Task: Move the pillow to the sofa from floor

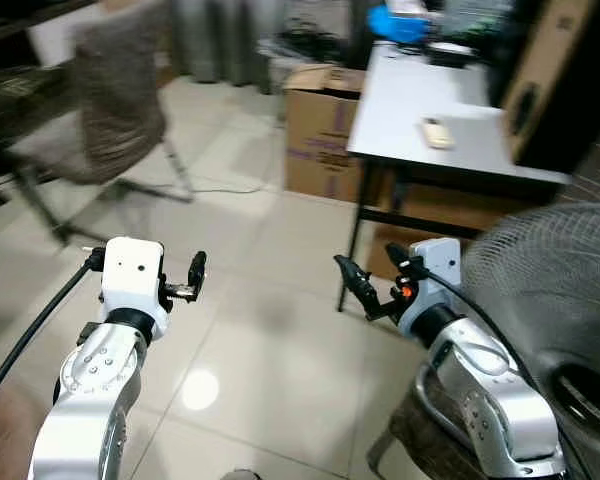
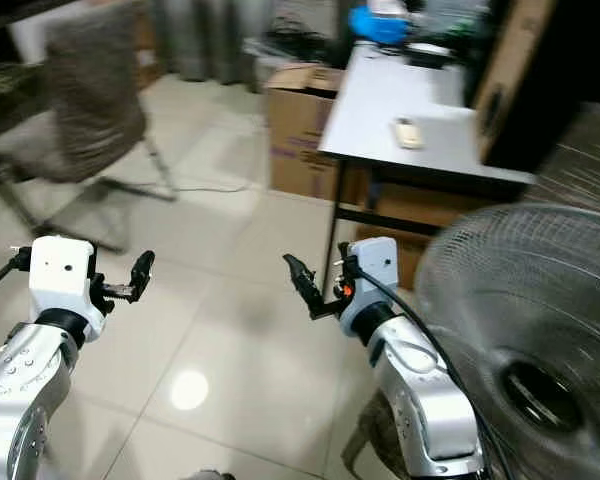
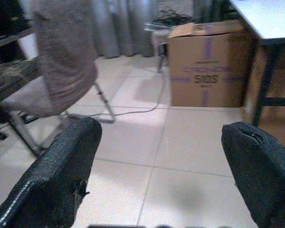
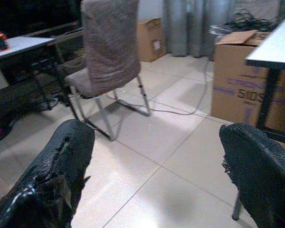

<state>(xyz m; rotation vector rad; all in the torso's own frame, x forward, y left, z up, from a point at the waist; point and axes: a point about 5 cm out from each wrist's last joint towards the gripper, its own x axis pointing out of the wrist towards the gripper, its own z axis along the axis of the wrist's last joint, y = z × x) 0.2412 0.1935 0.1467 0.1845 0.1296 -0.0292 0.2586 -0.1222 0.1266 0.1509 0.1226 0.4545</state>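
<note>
Both arms are raised over a pale tiled floor [image 1: 250, 330]. My left gripper [image 1: 192, 278] is open with nothing between its fingers; in the left wrist view its two black fingertips [image 3: 61, 175] stand wide apart over bare tiles. My right gripper [image 1: 365, 290] is also open and empty, close to the leg of a white table [image 1: 430, 110]. The right wrist view has its pads [image 4: 52, 180] spread wide, with floor between them.
A grey-brown chair [image 1: 110, 100] stands at the far left. A cardboard box [image 1: 325, 130] sits beside the table, with a thin cable [image 1: 220, 188] on the floor. A large fan [image 1: 550, 320] stands close at the right. Brown fabric [image 1: 410, 440] lies under my right arm.
</note>
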